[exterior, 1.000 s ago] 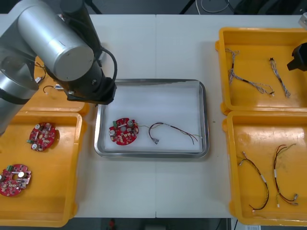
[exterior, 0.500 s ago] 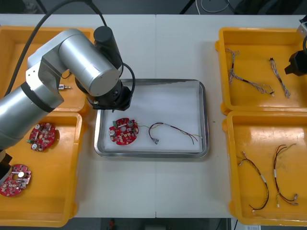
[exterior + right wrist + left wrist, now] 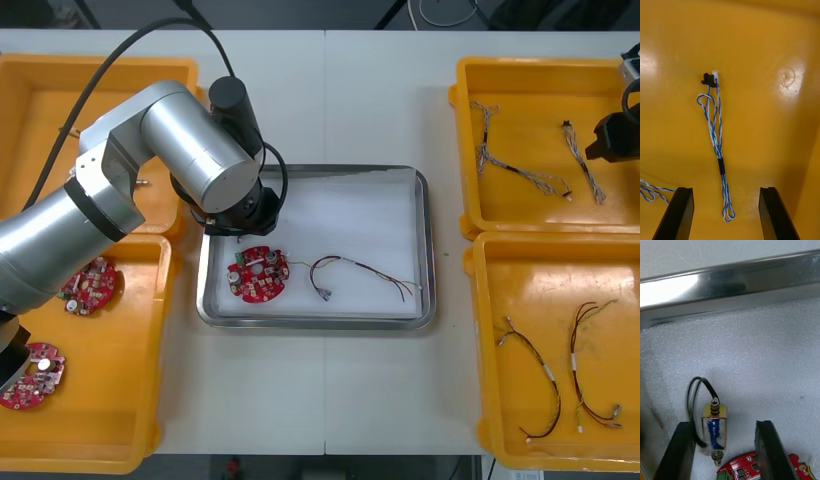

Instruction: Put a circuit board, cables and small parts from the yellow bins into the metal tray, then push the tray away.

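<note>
Starting at the left, the near yellow bin (image 3: 110,410) holds two red circuit boards (image 3: 90,285), and the left arm (image 3: 150,160) slants across both left bins. The left gripper (image 3: 725,423) hangs over the left end of the metal tray (image 3: 425,250), fingers spread wide. A small metal part (image 3: 715,427) lies loose on the white lining between them, near a third board (image 3: 258,275) and a thin cable (image 3: 360,270). Across the light table (image 3: 380,100), the right gripper (image 3: 726,189) hovers wide open in the far right bin (image 3: 530,110), over a twisted blue and white cable (image 3: 717,142).
</note>
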